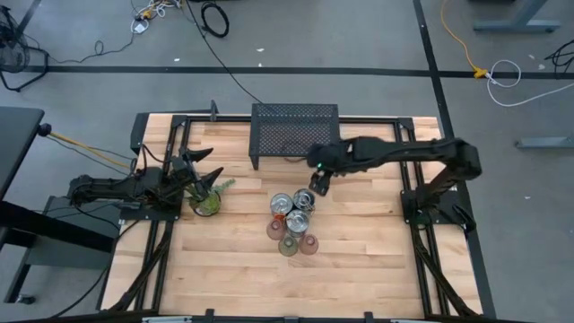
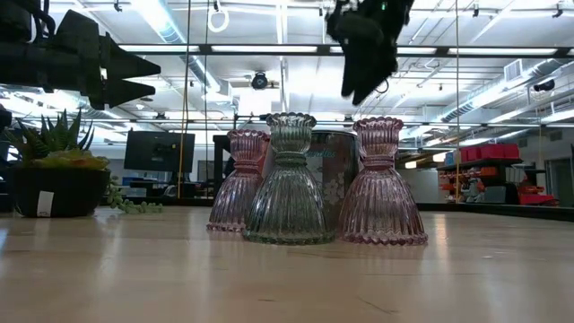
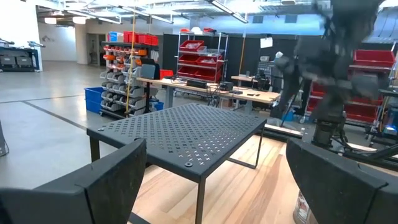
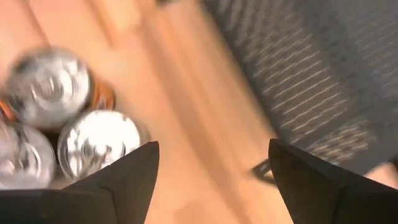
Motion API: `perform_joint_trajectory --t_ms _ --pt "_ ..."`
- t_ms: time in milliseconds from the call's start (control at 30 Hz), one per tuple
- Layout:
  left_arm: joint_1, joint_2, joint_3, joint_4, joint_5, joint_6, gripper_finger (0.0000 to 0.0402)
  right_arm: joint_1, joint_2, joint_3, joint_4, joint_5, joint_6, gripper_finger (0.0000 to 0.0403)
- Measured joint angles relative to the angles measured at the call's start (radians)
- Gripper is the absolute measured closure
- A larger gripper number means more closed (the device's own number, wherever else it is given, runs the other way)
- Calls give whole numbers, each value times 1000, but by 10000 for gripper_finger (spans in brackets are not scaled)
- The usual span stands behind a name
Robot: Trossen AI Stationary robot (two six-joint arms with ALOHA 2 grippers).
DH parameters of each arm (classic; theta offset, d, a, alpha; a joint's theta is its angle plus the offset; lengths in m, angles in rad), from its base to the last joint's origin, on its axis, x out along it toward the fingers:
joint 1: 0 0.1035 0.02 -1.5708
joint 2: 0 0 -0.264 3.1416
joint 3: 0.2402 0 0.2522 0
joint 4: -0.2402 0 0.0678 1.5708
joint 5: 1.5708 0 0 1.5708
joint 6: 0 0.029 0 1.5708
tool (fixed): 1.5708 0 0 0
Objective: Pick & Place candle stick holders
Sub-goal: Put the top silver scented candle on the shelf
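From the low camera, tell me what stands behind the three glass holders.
Behind the olive glass holder and the two pink ones, one silver tin shows through the gap. The other tins are covered. The right hand hangs above, open.

Three silver tin holders [image 1: 292,212] are sitting clustered mid-table, and three glass cup holders are standing just beside them: two pinkish [image 2: 381,184] and one olive [image 2: 289,184]. One black mesh stand [image 1: 295,131] is standing at the far edge. One potted plant [image 1: 208,198] is sitting on the left. Two arms are reaching over the table
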Motion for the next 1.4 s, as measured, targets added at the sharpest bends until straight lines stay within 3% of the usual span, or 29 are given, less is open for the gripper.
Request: perform_joint_trajectory --t_ms 267,900,1400 --pt "0 0 0 0 0 0 16 16 35 -94 91 -88 100 122" --pt "0 0 0 -1 0 0 16 72 35 -268 355 -86 191 124" --pt "0 0 0 -1 0 0 16 71 35 -300 378 -50 194 124"
